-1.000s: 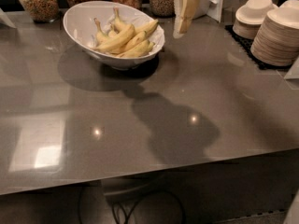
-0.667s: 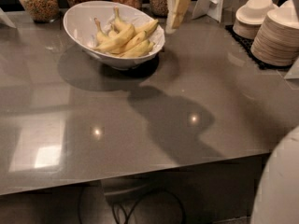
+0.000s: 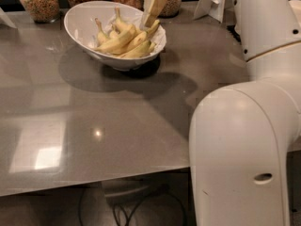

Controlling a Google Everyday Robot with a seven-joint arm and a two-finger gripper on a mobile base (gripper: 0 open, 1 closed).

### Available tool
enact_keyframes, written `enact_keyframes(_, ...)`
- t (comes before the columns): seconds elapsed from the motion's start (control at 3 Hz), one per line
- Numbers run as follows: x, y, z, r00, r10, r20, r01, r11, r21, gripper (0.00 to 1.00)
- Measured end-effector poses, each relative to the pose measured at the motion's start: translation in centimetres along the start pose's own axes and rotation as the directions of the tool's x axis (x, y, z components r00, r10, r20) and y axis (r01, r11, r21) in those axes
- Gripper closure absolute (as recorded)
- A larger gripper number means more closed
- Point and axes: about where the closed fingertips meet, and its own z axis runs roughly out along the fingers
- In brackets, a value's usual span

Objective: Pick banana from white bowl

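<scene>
White glazed ceramic, the white bowl (image 3: 79, 26) sits toward the back of the grey table (image 3: 94, 126), its rim slanting lower on the near side. In it lies a heap of small yellow bananas (image 3: 112, 42), stems pointing up and back. The banana (image 3: 139, 39) nearest the right rim lies at the back right of the heap. The cream-coloured gripper (image 3: 147, 23) hangs tilted over that right side of the bowl, its tip just above or touching this banana; I cannot tell which, nor whether the gripper is open or closed. Behind the bowl stand 4 glass jars (image 3: 39, 2) in a row, each filled with brownish grain-like bits, the rightmost partly hidden by the gripper. The robot's white arm (image 3: 244, 140) fills the right foreground. Dark cables (image 3: 127, 213) lie under the table's front edge.
</scene>
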Motion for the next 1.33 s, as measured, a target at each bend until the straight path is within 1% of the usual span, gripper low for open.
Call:
enact_keyframes(0.33,0.7,0.1,3.1,0.995,0.075,0.066,-0.072,0.9963,-0.045,0.16)
enact_keyframes(0.67,1.0,0.0,4.7,0.988,0.117,0.099,-0.111,0.9917,-0.065,0.16)
enact_keyframes(1.0,1.6,0.8,6.1,0.978,0.181,0.103,-0.170,0.9792,-0.111,0.27)
enact_keyframes(1.33,2.0,1.3,6.9,0.973,0.217,0.079,-0.204,0.9678,-0.148,0.30)
